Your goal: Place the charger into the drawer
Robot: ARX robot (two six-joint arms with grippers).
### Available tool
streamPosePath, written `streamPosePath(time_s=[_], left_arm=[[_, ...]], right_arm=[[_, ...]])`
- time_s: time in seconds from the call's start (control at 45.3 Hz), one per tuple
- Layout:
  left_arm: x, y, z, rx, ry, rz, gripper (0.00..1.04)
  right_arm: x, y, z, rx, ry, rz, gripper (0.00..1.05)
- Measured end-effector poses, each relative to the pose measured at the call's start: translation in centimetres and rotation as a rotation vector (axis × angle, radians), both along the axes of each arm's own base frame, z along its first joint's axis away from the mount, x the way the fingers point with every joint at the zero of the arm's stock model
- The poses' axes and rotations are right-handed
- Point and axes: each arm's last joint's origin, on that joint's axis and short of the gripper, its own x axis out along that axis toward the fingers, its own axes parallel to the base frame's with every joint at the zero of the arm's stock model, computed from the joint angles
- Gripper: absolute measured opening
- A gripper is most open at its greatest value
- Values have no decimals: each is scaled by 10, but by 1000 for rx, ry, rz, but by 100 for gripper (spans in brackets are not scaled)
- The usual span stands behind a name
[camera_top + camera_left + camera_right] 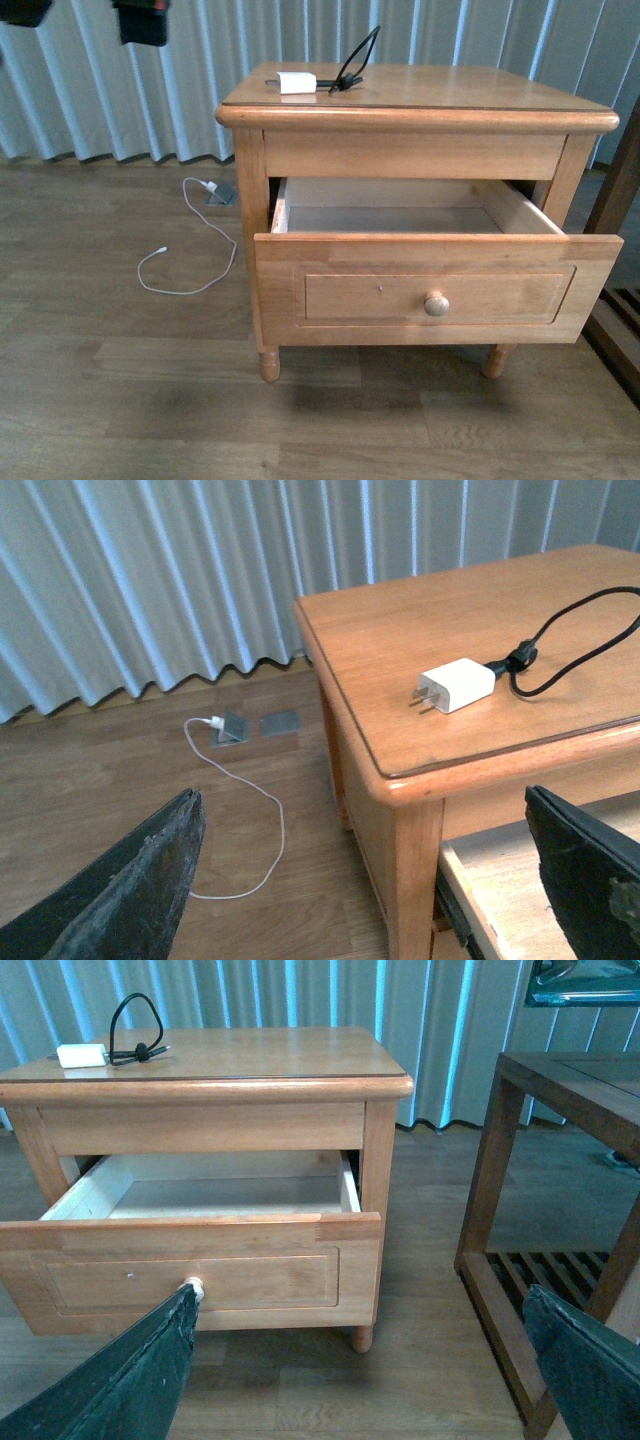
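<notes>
The charger (297, 82), a small white plug block with a looped black cable (355, 62), lies on the near left part of the nightstand top (450, 90). The drawer (437, 290) is pulled out, its pale interior (390, 218) bare, with a round knob (436, 304). My left gripper (365, 880) is open and empty, hovering off the nightstand's left front corner, apart from the charger (458, 685). My right gripper (360, 1370) is open and empty, held back from the nightstand, above the level of its top. The charger (82, 1056) is far from it.
A white plug with a long white cable (190, 250) lies on the wooden floor left of the nightstand, by a floor socket (232, 726). A dark wooden shelf table (560, 1090) stands close on the right. Pleated curtains hang behind.
</notes>
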Motion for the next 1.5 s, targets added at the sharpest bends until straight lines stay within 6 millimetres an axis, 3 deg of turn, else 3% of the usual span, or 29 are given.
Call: streamPosePath(time_s=[0.155, 0.221, 0.486, 0.684, 0.883, 1.17, 1.28, 1.325, 1.457, 1.501], left_arm=[[74, -23, -3, 24, 54, -103, 99], [94, -31, -5, 28, 62, -142, 99], [153, -57, -18, 76, 185, -228, 99], [186, -76, -27, 141, 268, -296, 99], [200, -82, -26, 176, 285, -313, 99], [198, -80, -16, 193, 270, -326, 97], [197, -80, -18, 212, 293, -323, 72], [197, -80, -18, 215, 297, -326, 69], [197, -79, -22, 218, 315, -328, 43], [197, -79, -22, 220, 317, -329, 42]], right_arm=[[0, 0, 0, 0, 0, 0, 96], [0, 0, 0, 0, 0, 0, 96], [0, 0, 0, 0, 0, 0, 96], [0, 0, 0, 0, 0, 0, 96], [0, 0, 0, 0, 0, 0, 96], [0, 0, 0, 0, 0, 0, 96], [0, 0, 0, 0, 0, 0, 96], [0, 0, 0, 0, 0, 0, 96], [0, 0, 0, 0, 0, 0, 96], [0, 0, 0, 0, 0, 0, 96]])
